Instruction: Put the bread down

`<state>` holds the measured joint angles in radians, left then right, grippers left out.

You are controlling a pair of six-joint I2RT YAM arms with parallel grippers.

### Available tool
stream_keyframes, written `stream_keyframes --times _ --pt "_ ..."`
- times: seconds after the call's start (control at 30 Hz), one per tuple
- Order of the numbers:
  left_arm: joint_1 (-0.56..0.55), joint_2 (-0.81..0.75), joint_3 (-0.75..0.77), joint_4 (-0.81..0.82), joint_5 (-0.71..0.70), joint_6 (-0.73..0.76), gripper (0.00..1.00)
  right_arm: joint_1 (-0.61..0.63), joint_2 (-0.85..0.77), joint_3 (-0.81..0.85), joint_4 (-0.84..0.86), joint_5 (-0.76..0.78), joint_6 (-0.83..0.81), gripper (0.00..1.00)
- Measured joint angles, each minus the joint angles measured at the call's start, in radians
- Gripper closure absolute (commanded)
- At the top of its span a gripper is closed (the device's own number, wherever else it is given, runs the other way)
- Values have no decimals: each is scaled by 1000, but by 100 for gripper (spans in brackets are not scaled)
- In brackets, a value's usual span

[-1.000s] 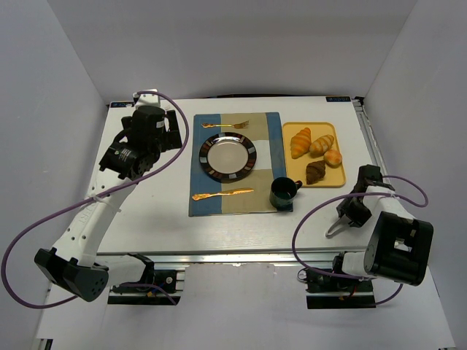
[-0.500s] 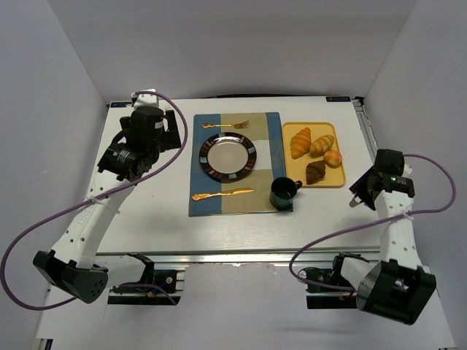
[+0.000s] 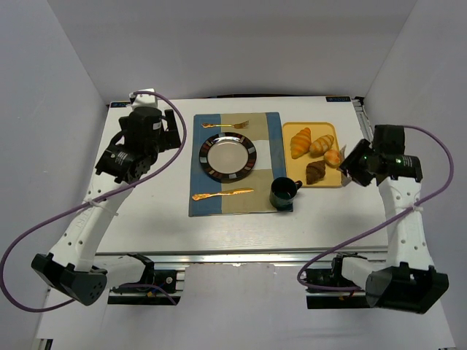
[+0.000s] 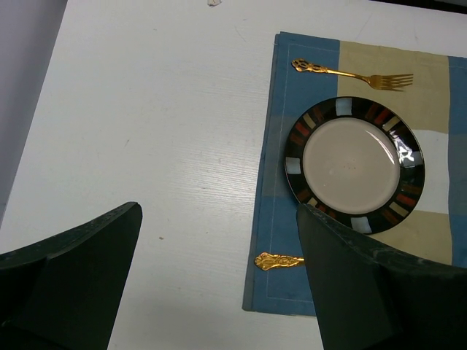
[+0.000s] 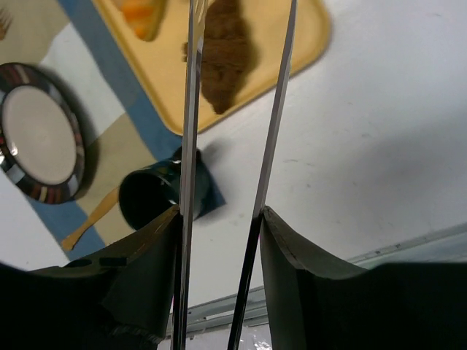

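Note:
The bread (image 3: 315,172) is a small dark brown croissant at the near edge of the yellow tray (image 3: 299,175). In the right wrist view the bread (image 5: 225,62) lies between the two far ends of metal tongs (image 5: 191,109). My right gripper (image 3: 355,165) (image 5: 219,215) is shut on the tongs, whose arms stand apart, just right of the tray. My left gripper (image 3: 157,136) (image 4: 219,211) is open and empty above the bare table left of the placemat. The striped-rim plate (image 3: 252,157) (image 4: 295,164) is empty.
A larger golden croissant (image 3: 300,141), another golden pastry (image 3: 321,144) and a round bun (image 3: 333,157) share the tray. A dark cup (image 3: 283,192) (image 5: 149,197) stands at the blue placemat's (image 3: 197,182) near right corner. A gold fork (image 3: 226,125) and knife (image 3: 222,194) flank the plate.
My right arm has risen from the near right part of the table and moved forward with the tongs, up to the tray's right side. The left arm has barely moved.

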<state>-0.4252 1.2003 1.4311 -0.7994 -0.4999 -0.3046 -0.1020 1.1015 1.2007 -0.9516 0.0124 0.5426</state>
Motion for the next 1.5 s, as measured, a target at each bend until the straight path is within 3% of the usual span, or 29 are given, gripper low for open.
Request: stream_keyframes --times 0.43,0.7,0.93,1.27,1.4,1.5 --pt "0 -41 0 6 0 1 2 209 220 43 19 -48 -27 50" --pt "-1 -45 0 6 -1 1 2 237 219 43 17 -8 -26 48" --pt "-1 -45 0 6 0 1 2 251 220 54 6 34 -22 40" --pt "-1 -45 0 6 -1 2 2 254 252 19 23 61 -23 39" --pt "-1 -45 0 6 -2 4 2 255 297 -6 48 68 -26 42" --pt "-1 -45 0 6 -6 5 2 256 326 -15 62 66 -31 54"
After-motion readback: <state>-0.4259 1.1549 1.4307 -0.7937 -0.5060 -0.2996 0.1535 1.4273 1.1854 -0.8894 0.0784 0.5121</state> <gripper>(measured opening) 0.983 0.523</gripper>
